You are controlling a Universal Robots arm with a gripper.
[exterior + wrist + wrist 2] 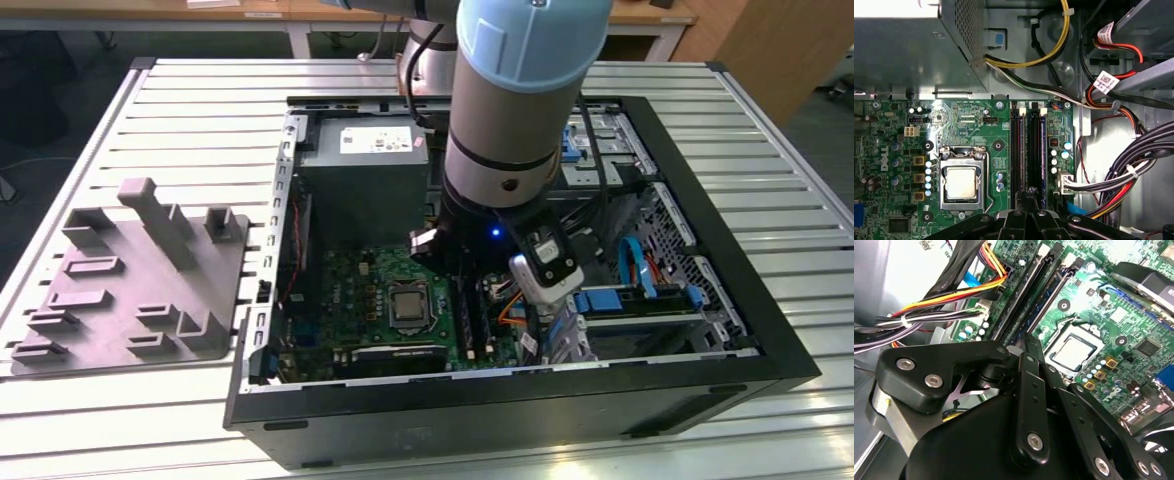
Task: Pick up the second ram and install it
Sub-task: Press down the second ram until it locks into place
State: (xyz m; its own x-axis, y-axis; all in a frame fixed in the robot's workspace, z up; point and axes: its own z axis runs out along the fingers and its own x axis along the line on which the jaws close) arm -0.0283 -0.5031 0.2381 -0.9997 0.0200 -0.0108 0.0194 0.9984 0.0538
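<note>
- The arm [514, 100] hides much of the case interior behind it in the exterior view, and the picture's top edge cuts it off.
- In both wrist views the gripper [1029, 197] covers the near ends of the memory slots [1029, 150].
- No ram sits between its fingers.

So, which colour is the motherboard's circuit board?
Green; the motherboard shows best in the first wrist view.
</note>
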